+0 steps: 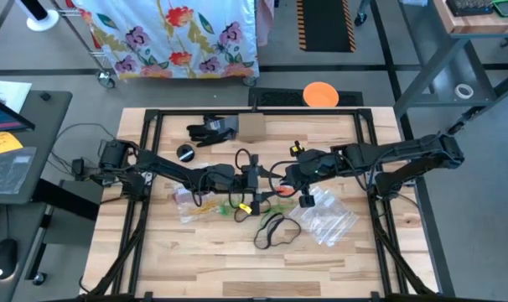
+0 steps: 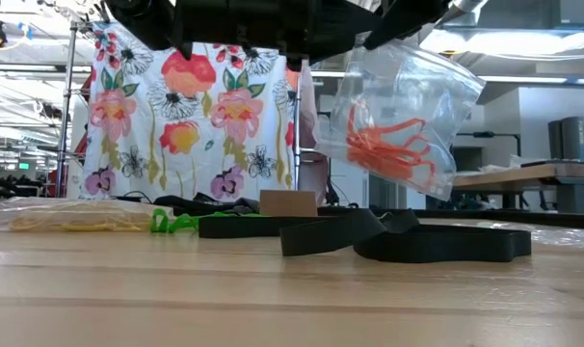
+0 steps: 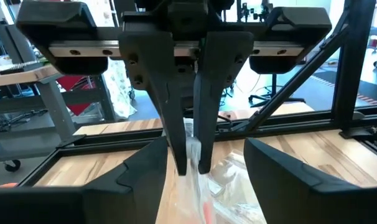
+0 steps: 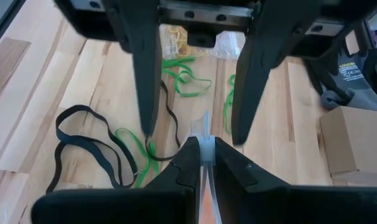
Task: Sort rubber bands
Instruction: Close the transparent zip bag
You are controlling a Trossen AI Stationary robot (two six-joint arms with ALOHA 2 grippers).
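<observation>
Right gripper [image 4: 201, 152]: closed, pinching the top edge of a clear plastic zip bag [image 2: 408, 96] lifted above the middle of the wooden table [image 1: 195, 260].
Left gripper [image 4: 191, 134]: fingers [image 4: 145, 81] spread wide on either side of the bag's top, not touching it.
Orange rubber bands [image 2: 388, 149]: bunched inside the lifted bag.
Green rubber bands [image 4: 185, 78]: loose on the table below the grippers.
Black rubber bands [image 1: 275, 228]: large loops lying flat, nearer the front edge.
Yellow rubber bands [image 2: 70, 220]: inside a second clear bag lying on the table, on the left arm's side.
Empty clear bags [image 1: 329, 218]: piled on the right arm's side.
</observation>
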